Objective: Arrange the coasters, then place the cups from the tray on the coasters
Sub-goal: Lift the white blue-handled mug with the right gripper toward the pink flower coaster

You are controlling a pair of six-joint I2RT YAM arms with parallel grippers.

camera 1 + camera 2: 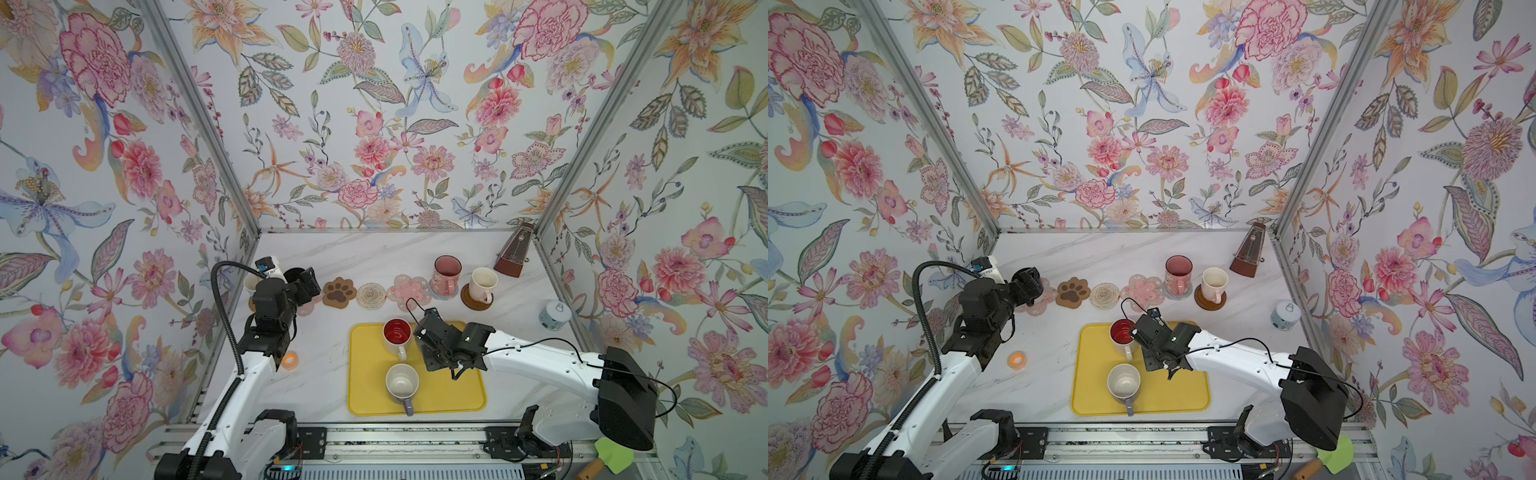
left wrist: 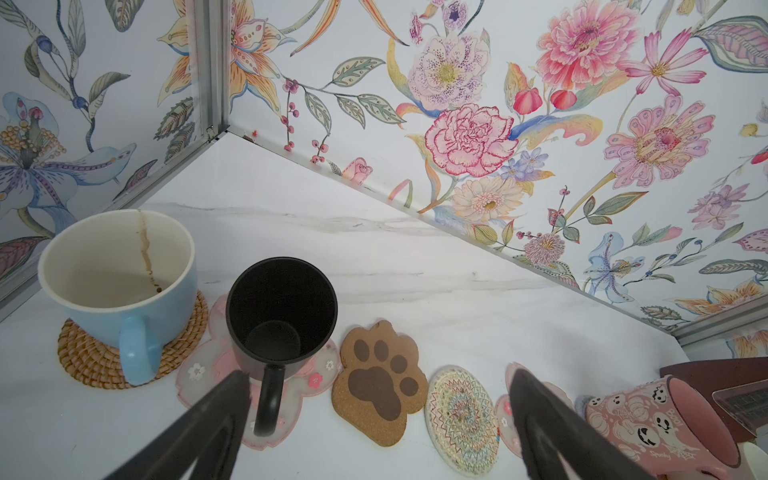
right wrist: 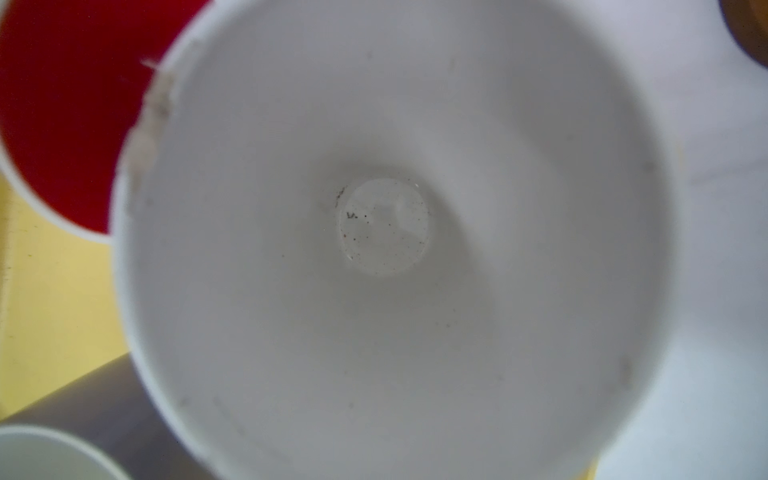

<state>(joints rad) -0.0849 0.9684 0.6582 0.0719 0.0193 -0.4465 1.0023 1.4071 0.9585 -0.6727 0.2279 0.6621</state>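
Over the tray (image 1: 457, 395), right fingers (image 1: 422, 334) clenched, seemingly on a white cup (image 3: 382, 249); left fingers (image 2: 216, 419) released.

readable text | pink mug (image 2: 648, 428) | "Boo!", "Spooky" | seen in left wrist view

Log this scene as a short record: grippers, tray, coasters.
left gripper: open, by the handle of the black mug
right gripper: shut, above a white-inside mug at the tray; grip hidden
also on tray: red-inside mug, purple-handled mug
coasters with mugs: four
bare coasters: paw coaster, cream round coaster, pink flower coaster
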